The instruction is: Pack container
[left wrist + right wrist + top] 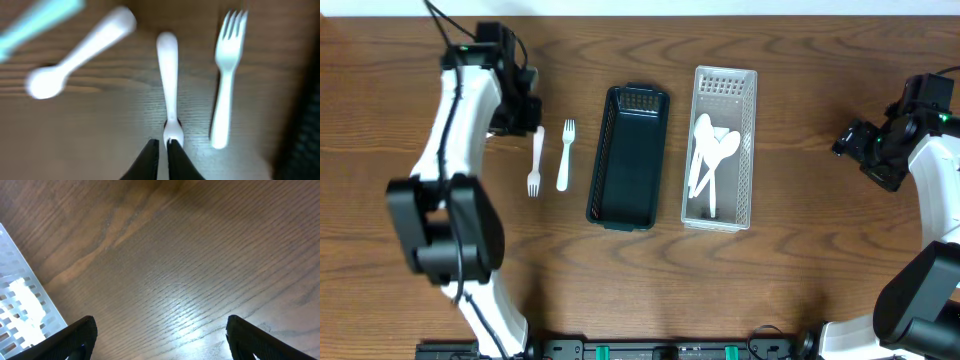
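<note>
Left claw (pixel 162 150) hovers over one end of a fork (pixel 168 85) lying on the surface (pixel 100 130).
Right claw (pixel 160 336) hangs spread over bare wood beside the white basket (pixel 20 305).

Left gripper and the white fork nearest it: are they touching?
Not touching. The left wrist view shows the shut left gripper hovering over the white fork at its near end.

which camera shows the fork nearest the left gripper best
Left wrist: the fork fills the middle, close up, one end below the shut left gripper. Overhead shows it small, beside a second fork. Right wrist misses it.
</note>
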Tool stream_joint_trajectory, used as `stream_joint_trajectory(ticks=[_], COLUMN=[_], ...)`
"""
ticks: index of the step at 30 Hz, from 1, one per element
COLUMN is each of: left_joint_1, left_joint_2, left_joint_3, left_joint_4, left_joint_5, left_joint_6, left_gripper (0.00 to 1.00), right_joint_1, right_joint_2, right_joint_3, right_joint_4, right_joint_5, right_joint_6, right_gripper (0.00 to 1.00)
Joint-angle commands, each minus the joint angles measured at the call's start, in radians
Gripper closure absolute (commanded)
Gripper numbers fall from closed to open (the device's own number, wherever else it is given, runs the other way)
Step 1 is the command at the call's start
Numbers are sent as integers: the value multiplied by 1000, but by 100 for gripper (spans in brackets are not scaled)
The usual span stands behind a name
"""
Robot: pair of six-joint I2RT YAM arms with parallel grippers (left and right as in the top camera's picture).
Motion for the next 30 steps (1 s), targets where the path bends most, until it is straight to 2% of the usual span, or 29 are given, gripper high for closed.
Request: stream_joint_trajectory(ticks=[1,3,13,15,20,30], left_joint_1=[3,5,6,6,6,6], left_joint_2=[-48,-37,84,90,90,90], left_joint_3=[17,5,-182,-212,-279,-391], left_joint_4=[-10,-8,20,47,105,193], left_joint_5=[-12,-12,-11,-11,-11,-11], left_joint_6=[-16,-16,-76,-76,-76,-76], left_gripper=[78,72,69,61,55,54], right_joint_1=[-5,-5,-5,-5,-5,-5], right_joint_2=[6,6,6,6,6,6], right_joint_3=[-1,-1,-1,-1,-1,-1], right_joint_4=[-2,-2,-4,-4,-4,-5], right_joint_5=[-1,-1,-1,-1,-1,-1], right_joint_6=[-5,-5,-5,-5,-5,-5], right_gripper=[15,14,14,13,14,14])
